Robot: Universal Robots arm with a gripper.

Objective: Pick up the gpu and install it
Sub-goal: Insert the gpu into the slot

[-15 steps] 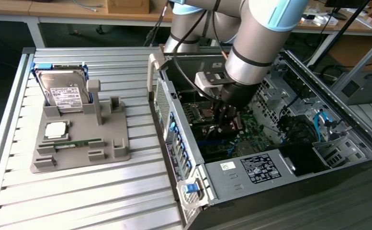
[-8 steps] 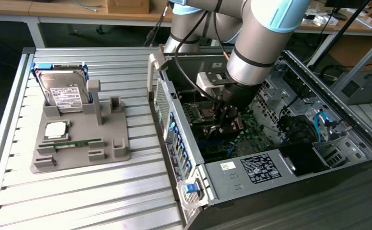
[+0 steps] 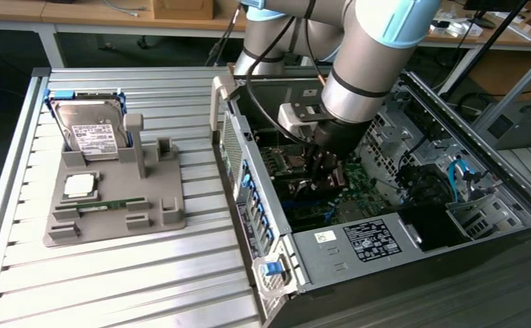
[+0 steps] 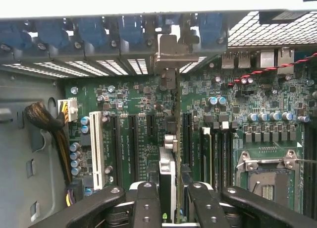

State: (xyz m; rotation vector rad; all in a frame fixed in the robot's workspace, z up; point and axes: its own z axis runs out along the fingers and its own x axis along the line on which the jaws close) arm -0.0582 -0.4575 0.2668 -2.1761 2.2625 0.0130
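- Holding the gpu (image 4: pixel 168 178) edge-on between its two black fingers (image 4: pixel 147 203), the pincer (image 4: pixel 168 208) is partly closed, one finger on each face of the card.
- The gpu stands upright over the motherboard (image 4: pixel 143 134), running along the direction of the expansion slots; its silver end bracket (image 4: pixel 171 52) reaches the rear slot wall of the case, beside the row of blue clips (image 4: pixel 89 29).
- Whether the card's lower edge is seated in a slot cannot be told.
- In the exterior view the arm (image 3: pixel 365 61) reaches down into the open computer case (image 3: pixel 357 239), with the pincer (image 3: pixel 327 174) deep inside, above the board.
- A white slot (image 4: pixel 95 141) and several dark slots lie to one side of the card; the empty CPU socket (image 4: pixel 267 176) lies on the other.
- A bundle of brown and yellow cables (image 4: pixel 52 131) plugs into a white connector at the board's edge.
- On the table (image 3: pixel 110 287), at 9 o'clock from the case in the exterior view, a grey parts holder (image 3: pixel 110 205) carries a silver hard drive (image 3: pixel 92 133) standing in a blue frame, a CPU (image 3: pixel 80 184) and a narrow green RAM stick (image 3: pixel 101 203).
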